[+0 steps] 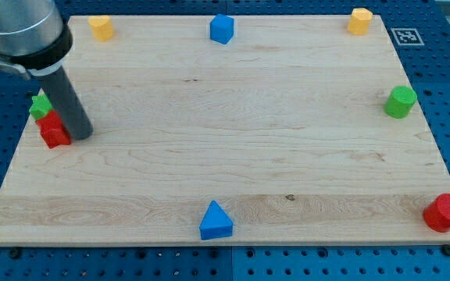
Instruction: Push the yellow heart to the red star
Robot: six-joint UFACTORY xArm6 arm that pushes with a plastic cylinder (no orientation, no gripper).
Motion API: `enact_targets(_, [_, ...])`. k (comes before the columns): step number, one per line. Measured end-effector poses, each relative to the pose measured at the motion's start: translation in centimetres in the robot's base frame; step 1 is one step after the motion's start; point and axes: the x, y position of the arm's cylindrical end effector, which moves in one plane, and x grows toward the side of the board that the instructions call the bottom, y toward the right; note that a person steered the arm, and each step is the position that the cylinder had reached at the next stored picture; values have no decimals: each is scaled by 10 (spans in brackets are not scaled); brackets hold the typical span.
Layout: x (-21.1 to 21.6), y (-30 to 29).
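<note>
Yellow heart (101, 27) — view's top left | my tip (82, 134) — upright rod, touching red star (54, 130)

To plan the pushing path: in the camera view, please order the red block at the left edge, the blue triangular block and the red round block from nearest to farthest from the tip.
Measured from my tip:
1. Red block, beside it, left edge.
2. Blue triangular block, bottom middle.
3. Red round block, bottom right corner.

My tip (83, 134) rests on the pale wooden bench (225, 156) at the view's left edge, touching the red star block (54, 130); a green block (41, 104) sits just behind it.
</note>
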Motion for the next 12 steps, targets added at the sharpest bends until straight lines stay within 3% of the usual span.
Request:
enact_targets(1, [-43, 55])
enact_targets(2, [-110, 65])
enact_targets(4, [-241, 57])
enact_targets(5, [-277, 44])
enact_targets(6, [-278, 17])
enact_targets(7, [-278, -46])
enact_targets(9, [-277, -28])
enact_targets(12, [-268, -56])
